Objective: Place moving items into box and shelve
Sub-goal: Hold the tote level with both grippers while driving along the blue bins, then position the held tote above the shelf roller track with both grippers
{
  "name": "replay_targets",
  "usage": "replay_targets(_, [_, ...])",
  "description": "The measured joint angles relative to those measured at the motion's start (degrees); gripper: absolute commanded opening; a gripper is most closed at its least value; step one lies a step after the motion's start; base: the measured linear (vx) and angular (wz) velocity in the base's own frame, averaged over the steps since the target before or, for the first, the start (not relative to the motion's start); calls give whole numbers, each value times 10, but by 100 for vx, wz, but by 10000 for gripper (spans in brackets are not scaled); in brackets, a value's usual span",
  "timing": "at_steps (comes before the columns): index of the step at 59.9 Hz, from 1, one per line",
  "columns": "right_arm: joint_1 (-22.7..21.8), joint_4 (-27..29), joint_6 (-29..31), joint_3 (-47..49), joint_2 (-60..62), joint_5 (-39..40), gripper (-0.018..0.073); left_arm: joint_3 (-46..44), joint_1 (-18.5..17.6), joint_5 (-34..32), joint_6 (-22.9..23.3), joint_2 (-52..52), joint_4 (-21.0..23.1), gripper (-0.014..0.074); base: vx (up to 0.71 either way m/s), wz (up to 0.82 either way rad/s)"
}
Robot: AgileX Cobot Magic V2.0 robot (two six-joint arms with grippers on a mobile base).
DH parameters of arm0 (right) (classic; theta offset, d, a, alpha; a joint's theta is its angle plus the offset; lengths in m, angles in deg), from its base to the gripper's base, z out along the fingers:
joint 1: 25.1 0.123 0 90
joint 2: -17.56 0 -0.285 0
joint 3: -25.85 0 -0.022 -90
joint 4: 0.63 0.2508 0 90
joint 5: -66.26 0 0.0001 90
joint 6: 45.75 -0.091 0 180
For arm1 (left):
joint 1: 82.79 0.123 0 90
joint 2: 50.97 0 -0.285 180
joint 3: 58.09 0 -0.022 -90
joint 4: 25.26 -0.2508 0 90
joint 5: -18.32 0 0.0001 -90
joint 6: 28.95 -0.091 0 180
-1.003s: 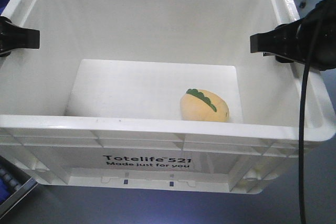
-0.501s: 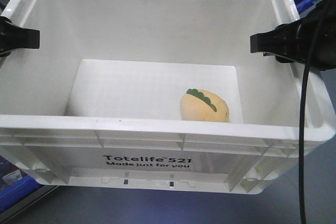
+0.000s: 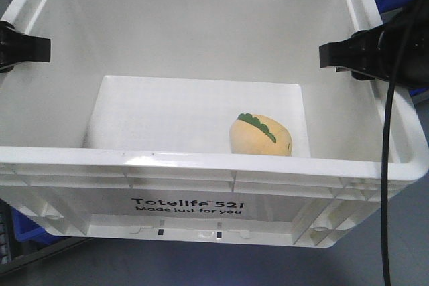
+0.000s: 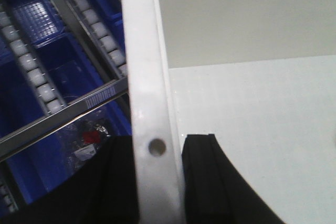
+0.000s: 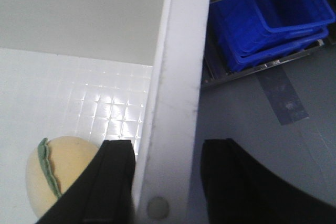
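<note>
White crate [image 3: 201, 179]: I am carrying it between both arms; ribbed rim, black "Totelife 521 Made just for you" print on the near wall.
Left gripper [image 4: 157, 182]: I am clamping it on the left rim, one black finger outside the wall and one inside, closed down on the plastic.
Right gripper [image 5: 168, 182]: I am pinching the right rim the same way, fingers on either side of the wall.
Plush toy [image 3: 260, 135]: lying on the crate floor, right of centre, near the front wall; rounded, yellow-orange, green scalloped strip across its top. No face is discernible from these views.
Step in hand: judged to be the shelving stage, since the toy is inside and the crate is gripped on both sides.
Surroundings: blue bins [image 5: 268, 19] and a roller rack [image 4: 31, 72] are showing beyond the crate walls.
Next move: I am judging it calls for level, matched travel of both arms toward the shelf, so neither rim slips.
</note>
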Motion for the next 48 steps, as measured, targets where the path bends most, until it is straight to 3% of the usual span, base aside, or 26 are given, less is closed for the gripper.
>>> replay_targets(48, [0, 0, 0, 0, 0, 0, 148, 0, 0, 0, 0, 0, 0, 140, 9, 43])
